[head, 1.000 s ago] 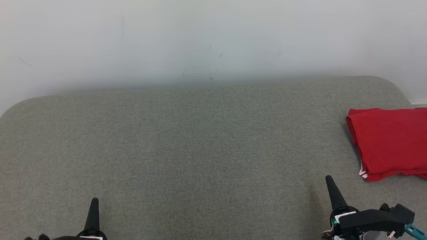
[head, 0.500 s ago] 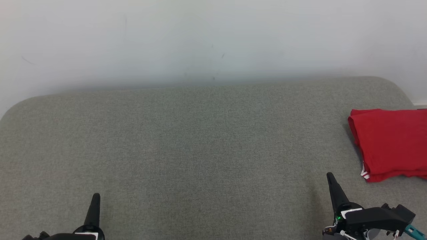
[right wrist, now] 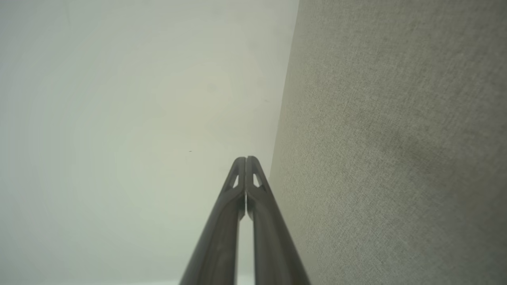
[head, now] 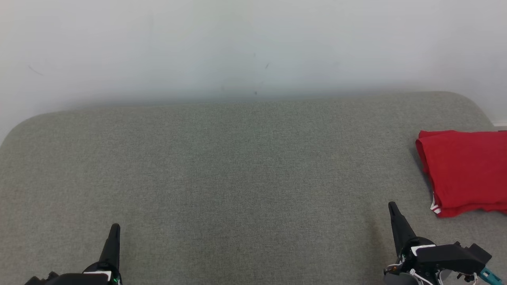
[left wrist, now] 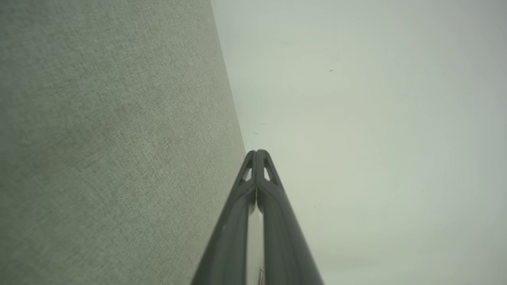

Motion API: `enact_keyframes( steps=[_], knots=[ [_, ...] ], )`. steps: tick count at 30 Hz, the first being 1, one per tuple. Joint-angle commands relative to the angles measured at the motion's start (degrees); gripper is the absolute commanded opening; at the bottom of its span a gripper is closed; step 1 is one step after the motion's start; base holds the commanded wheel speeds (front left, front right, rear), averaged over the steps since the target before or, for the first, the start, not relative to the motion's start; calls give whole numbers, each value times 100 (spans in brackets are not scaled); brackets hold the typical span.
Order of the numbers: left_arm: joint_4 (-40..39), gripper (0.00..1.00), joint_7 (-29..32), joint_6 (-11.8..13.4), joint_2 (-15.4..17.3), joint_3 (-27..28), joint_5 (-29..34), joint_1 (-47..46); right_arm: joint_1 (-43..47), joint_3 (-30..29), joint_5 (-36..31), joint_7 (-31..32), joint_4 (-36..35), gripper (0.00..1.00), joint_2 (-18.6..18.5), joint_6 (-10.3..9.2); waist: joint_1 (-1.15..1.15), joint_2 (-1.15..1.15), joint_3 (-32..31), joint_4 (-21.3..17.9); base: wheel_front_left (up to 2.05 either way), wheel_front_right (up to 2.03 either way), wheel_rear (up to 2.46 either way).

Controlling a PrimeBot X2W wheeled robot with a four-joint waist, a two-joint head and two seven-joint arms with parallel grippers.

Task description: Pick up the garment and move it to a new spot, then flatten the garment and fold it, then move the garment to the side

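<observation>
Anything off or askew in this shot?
Nothing stands out. The folded red garment lies at the right side of the grey upholstered surface, white trim peeking from its near corner. Left gripper and right gripper are shut, empty.

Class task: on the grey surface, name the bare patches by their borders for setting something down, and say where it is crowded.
Bare: the wide middle of the grey surface, bordered by the wall behind, the left end effector and right end effector in front, the folded red garment to the right. Crowded: only the right edge, where that garment lies.
</observation>
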Motion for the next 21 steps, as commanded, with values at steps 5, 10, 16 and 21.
enact_keyframes(
  steps=[5, 10, 16, 21],
  knots=[
    [10, 0, 89, -43, 21, 26, -293, -125, -70, -26, 324, 65, 0, 0, 16, 4, 0, 0, 1, 16, 0, 0, 0],
    [17, 0, 138, -66, 20, 33, -502, -143, -84, -43, 528, 100, 5, 0, 16, 4, 0, 0, 2, 30, 0, 0, 0],
    [25, 0, 183, -72, 20, 40, -676, -173, -105, -58, 741, 131, 10, 0, 17, 4, 0, 0, 2, 44, 0, 0, 0],
    [27, 0, 185, -79, 20, 40, -702, -175, -102, -58, 750, 133, 12, 0, 17, 4, 0, 0, 3, 48, 0, 0, 0]
  ],
)
